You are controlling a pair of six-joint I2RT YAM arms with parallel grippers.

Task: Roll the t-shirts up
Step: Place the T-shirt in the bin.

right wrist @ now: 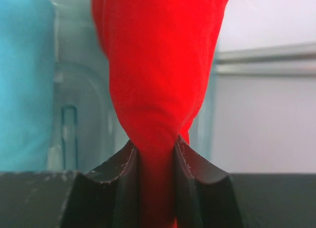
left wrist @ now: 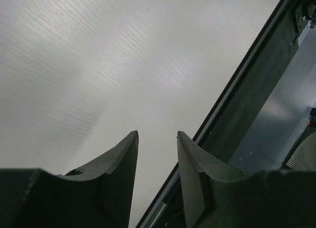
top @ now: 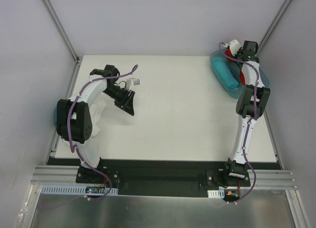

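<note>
Right wrist: pincer [right wrist: 155,145] grips red t-shirt [right wrist: 158,65] near tub [right wrist: 79,90].

The bright red t-shirt [right wrist: 158,65] is gathered into a narrow neck, pinched between the jaws of the right gripper [right wrist: 155,145]. The turquoise t-shirt [top: 227,75] is seen bundled lengthwise in the teal tub [top: 213,60], just beside it.

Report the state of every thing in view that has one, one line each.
red t-shirt: bunched, pinched between the right gripper's fingers at the tub
turquoise t-shirt: lying in the tub, not gripped
tub: upright, holding cloth
right gripper: shut on the red t-shirt
left gripper: open, holding nothing
</note>
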